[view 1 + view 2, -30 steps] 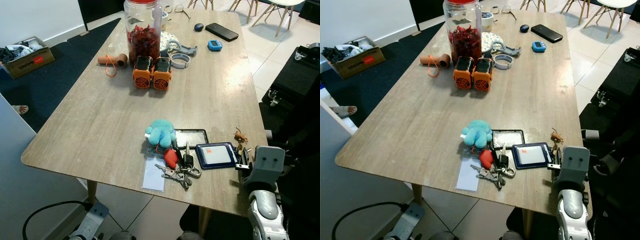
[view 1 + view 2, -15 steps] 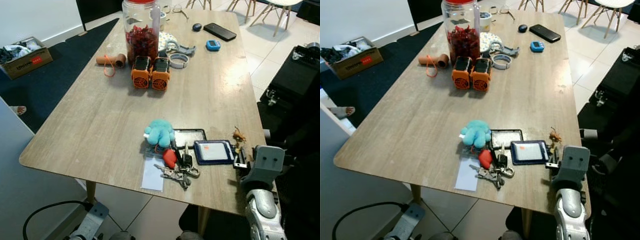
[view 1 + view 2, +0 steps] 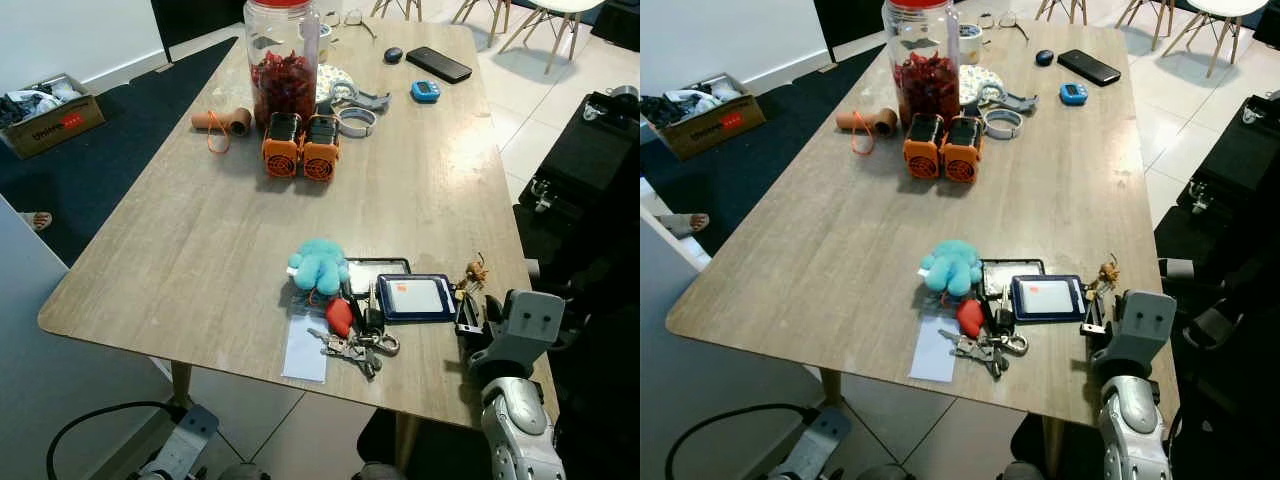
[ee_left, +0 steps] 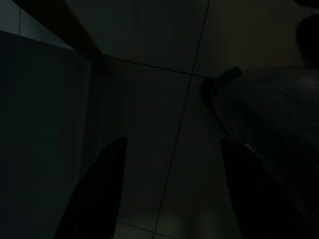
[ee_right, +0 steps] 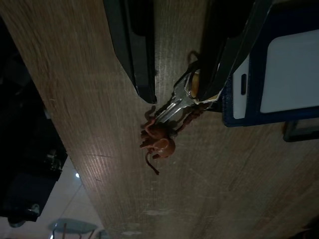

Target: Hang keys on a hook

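The blue card holder has been shifted left, and now overlaps more of the black-framed card beside the keys. The right gripper has been brought left along the near table edge, fingers apart around the small key and brown charm.

A light wood-grain desk holds a turquoise plush toy, a navy-blue card holder, silver keys and two orange-and-black batteries.

Right arm is silver-grey metal with a boxy wrist block bearing two dark round holes. Its gripper fingers are long, flat and black.
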